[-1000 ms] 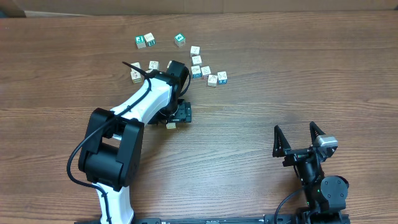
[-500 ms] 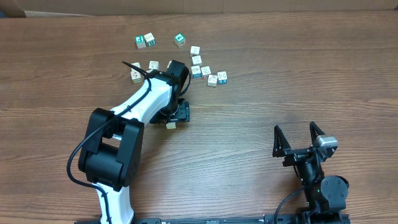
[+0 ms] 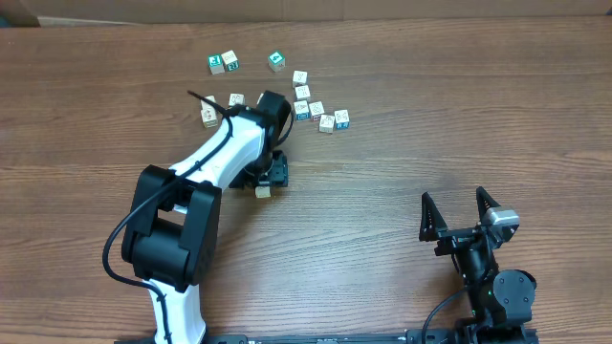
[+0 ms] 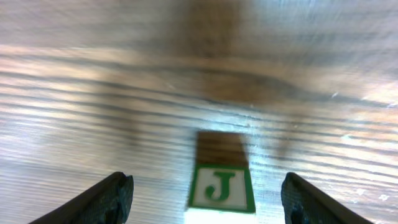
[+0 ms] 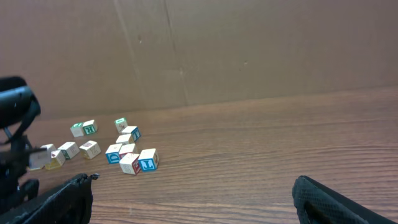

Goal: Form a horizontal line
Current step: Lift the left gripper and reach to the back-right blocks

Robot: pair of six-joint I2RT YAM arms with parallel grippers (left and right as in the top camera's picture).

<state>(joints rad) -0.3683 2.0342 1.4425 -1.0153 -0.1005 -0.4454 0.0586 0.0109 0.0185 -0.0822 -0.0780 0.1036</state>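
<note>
While left gripper (image 4: 207, 198) gapes, one J cube (image 4: 221, 185)

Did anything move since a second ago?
The left tool drew its jaws in a little around the J block, but there is still a gap on each side, so it has not taken hold of it. The J block, the scattered blocks farther back and the open right tool stayed where they were.
</note>
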